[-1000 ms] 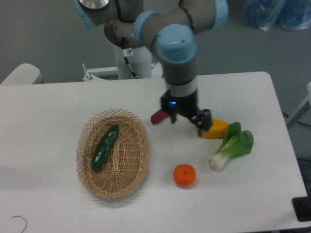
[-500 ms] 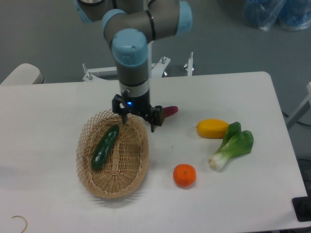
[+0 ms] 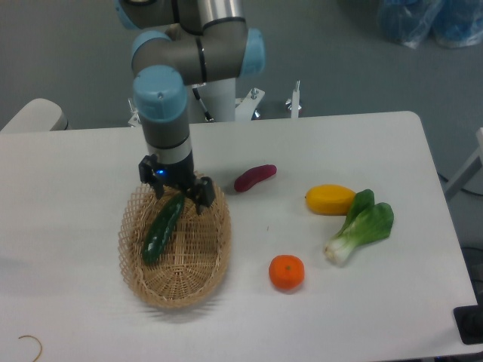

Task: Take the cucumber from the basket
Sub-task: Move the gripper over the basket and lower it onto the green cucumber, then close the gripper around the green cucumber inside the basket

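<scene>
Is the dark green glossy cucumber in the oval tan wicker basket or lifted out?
In. The dark green glossy cucumber lies diagonally on the oval tan wicker basket floor; the two-finger gripper hangs open over its upper end.

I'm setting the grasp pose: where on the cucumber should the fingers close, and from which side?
Probably mid-length on the cucumber, from above. It lies flat and diagonal in the basket, whose raised rim blocks side approaches. Set the gripper fingers across its narrow width; it hovers open over the upper end.
</scene>
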